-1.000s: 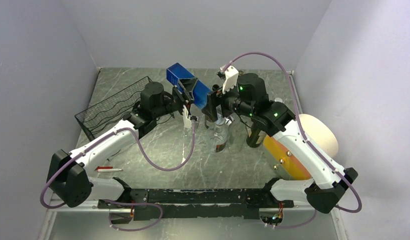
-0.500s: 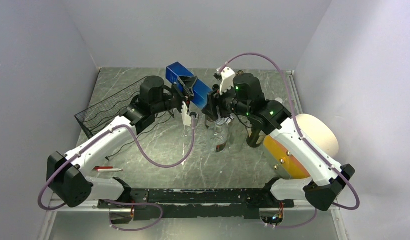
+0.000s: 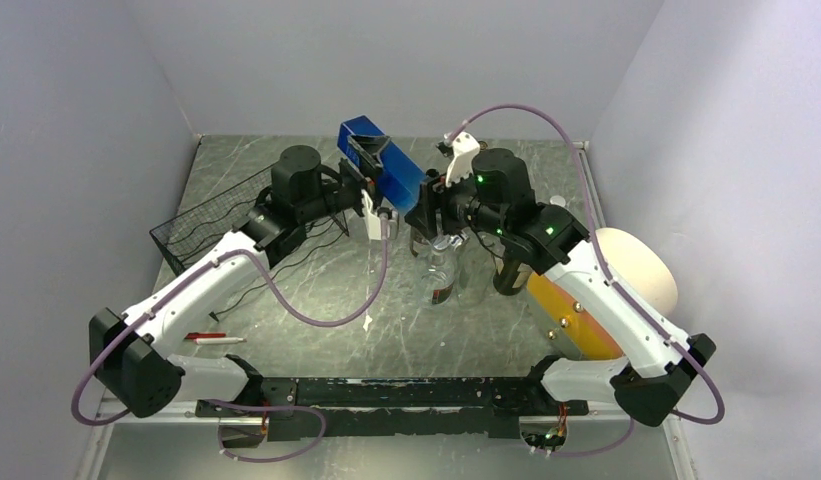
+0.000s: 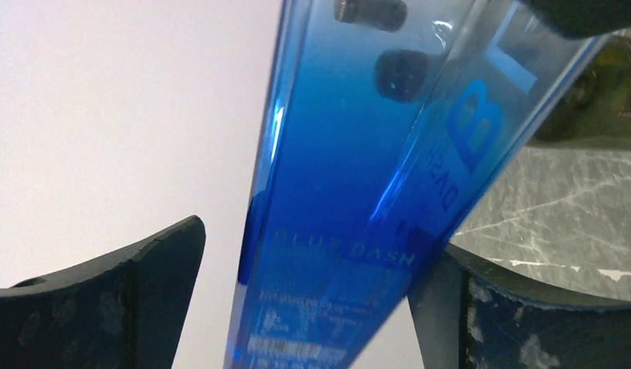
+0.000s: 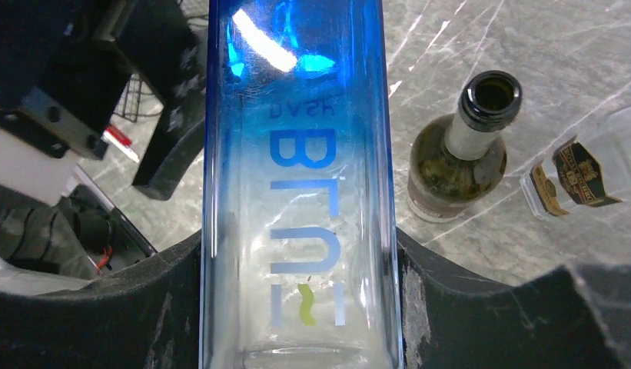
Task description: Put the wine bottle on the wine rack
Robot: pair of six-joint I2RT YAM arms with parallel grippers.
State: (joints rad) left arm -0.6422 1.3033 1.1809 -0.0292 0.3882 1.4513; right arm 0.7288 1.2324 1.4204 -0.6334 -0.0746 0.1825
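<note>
Now, wine bottle [image 3: 384,168], long axis diagonal toward back-left, in right end effector [image 3: 423,208]

Plain pale walls [image 3: 406,60], grey marbled tabletop [image 3: 466,330].

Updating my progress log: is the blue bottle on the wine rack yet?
Not on: the blue bottle hangs tilted in the right gripper, apart from the wine rack.

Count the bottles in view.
About 5, among them: blue bottle held aloft at the back, clear bottle standing mid-table, green bottle right of it. Others may be hidden.
</note>
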